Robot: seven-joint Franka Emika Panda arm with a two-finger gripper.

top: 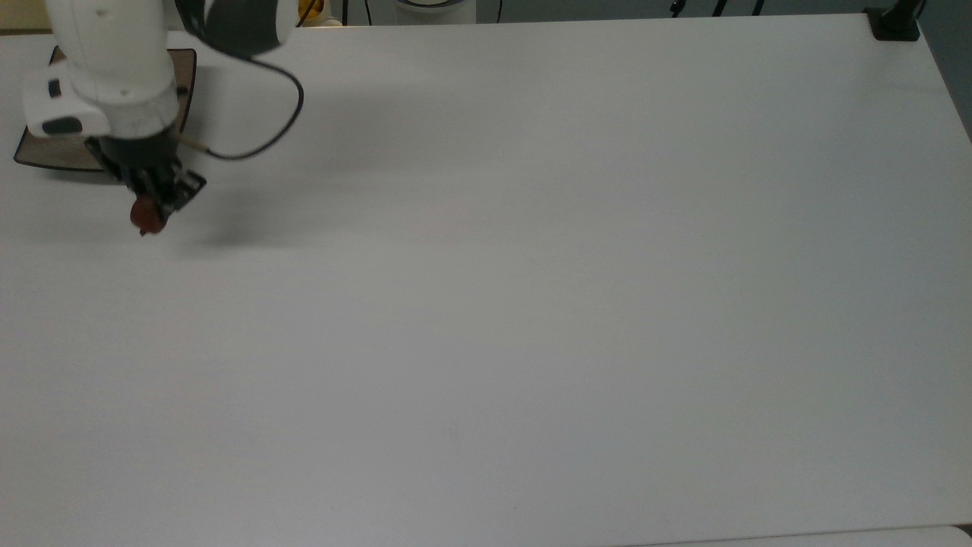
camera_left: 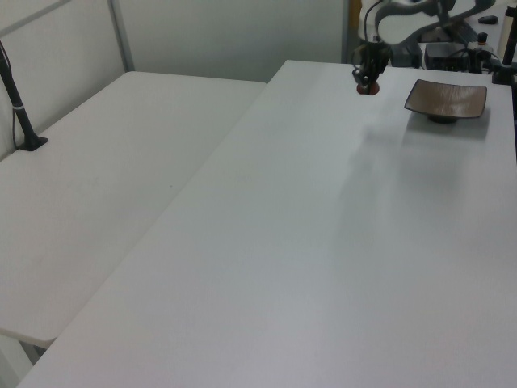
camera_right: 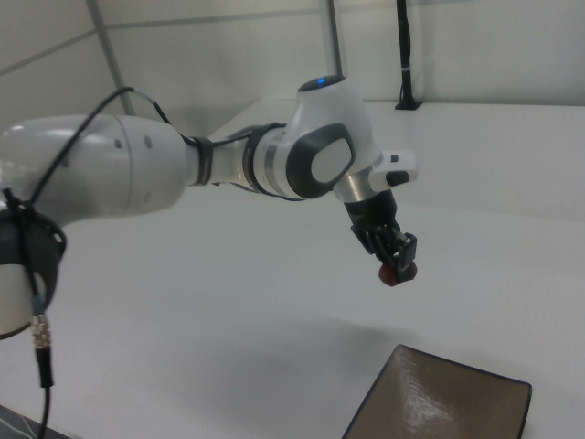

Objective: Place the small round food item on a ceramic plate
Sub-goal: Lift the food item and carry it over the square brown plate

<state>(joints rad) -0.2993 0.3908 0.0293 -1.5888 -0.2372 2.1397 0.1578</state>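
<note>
White tabletop point(top: 531, 304) lies under the pincer point(top: 152, 207) gripping the small round food item point(top: 146, 216) aloft near the ceramic plate point(camera_right: 439, 402)

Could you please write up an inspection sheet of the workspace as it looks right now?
Surface: white table, bare across most of its top; a second white table adjoins it at the left view's left.
Job's things: small round food item held in the air, not yet over the ceramic plate; plate empty.
Clutter: nothing seen.
Grippers: gripper shut on the food item, raised above the table.
Cables: black cable loops from the wrist.
Surroundings: black clamp mount at the table's far corner; black post on the second table.
</note>
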